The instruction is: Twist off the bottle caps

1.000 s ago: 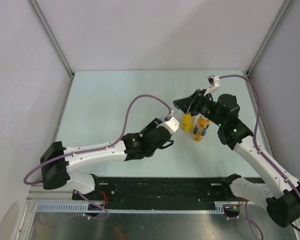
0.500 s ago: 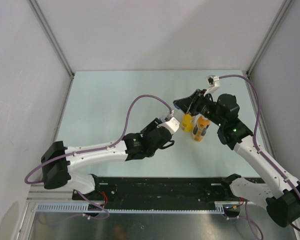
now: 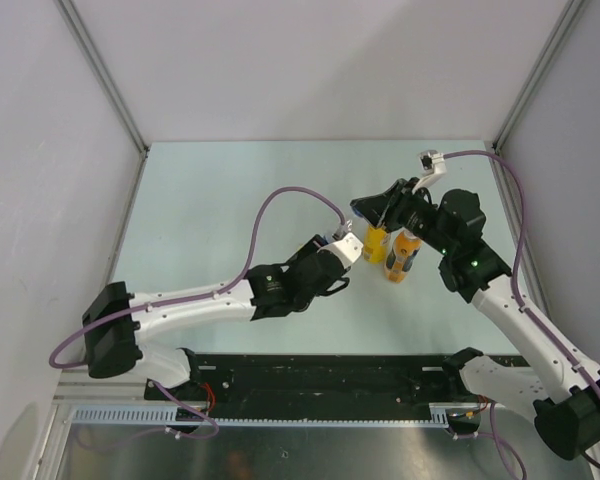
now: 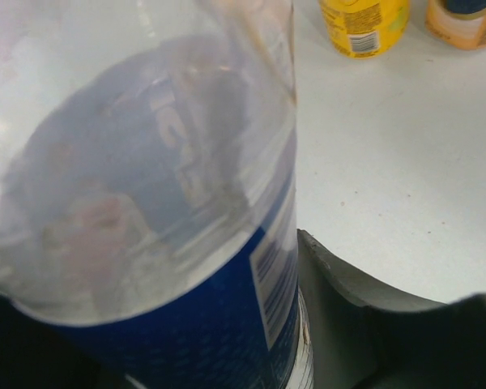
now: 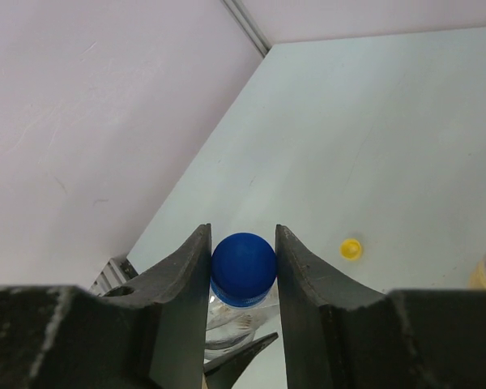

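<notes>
My right gripper (image 5: 242,237) is clamped on the blue cap (image 5: 243,261). In the wrist view both dark fingers (image 5: 186,275) press against its sides, and the cap sits on the neck of the clear water bottle (image 4: 146,203). My left gripper (image 3: 338,250) grips that same bottle lower down. Its wrist camera is almost filled by the clear wall and the blue label, with one grey finger (image 4: 348,316) tight against the label side, so I read it as closed on the bottle body.

Just past the pair, the yellow juice bottle (image 4: 364,24) and the orange bottle (image 4: 467,18) stand side by side on the pale green table (image 3: 230,190), close to the right arm's wrist in the overhead view. A small yellow cap (image 5: 351,248) lies loose on the table beyond the blue cap, apart from the bottles. I cannot make out a white cap in any view.
</notes>
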`<action>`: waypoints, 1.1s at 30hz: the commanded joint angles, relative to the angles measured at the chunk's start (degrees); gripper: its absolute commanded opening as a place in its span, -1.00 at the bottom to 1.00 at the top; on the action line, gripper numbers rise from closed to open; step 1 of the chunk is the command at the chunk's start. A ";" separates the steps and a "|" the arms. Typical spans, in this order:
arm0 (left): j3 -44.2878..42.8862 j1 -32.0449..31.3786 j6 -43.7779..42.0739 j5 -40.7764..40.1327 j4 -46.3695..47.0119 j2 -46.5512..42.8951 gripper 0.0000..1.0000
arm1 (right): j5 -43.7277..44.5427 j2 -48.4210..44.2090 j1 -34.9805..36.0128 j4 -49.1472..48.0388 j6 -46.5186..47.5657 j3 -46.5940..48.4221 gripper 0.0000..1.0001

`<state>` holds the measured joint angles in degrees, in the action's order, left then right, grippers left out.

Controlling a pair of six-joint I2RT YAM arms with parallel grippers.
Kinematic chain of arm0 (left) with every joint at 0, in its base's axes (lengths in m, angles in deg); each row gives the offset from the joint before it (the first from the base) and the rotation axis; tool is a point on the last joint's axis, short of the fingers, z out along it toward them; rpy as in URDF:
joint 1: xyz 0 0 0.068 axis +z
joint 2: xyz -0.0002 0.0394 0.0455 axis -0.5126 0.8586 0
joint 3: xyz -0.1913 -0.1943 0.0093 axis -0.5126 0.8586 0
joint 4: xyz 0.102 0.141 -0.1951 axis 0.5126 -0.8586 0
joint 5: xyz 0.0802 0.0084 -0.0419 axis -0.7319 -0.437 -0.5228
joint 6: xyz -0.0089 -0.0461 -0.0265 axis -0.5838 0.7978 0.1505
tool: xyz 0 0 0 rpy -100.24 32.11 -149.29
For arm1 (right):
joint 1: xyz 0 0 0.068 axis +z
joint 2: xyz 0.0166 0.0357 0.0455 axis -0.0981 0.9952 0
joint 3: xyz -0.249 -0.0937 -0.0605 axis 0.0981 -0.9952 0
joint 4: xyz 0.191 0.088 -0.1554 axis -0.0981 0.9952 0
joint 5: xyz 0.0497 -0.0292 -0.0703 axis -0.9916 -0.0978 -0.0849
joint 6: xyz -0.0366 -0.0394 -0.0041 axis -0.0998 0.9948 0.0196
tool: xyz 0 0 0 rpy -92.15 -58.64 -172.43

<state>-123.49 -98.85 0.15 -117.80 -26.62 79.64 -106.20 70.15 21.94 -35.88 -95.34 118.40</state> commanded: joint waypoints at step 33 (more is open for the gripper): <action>4.16 9.11 -11.24 87.54 10.45 -14.57 -0.29 | -38.66 -6.50 -6.15 -24.21 5.09 -7.90 -1.00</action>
<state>-117.19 -87.94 -3.65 -49.17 -21.47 66.44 -137.87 62.89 15.43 -53.89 -93.22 112.39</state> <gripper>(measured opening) 0.569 0.378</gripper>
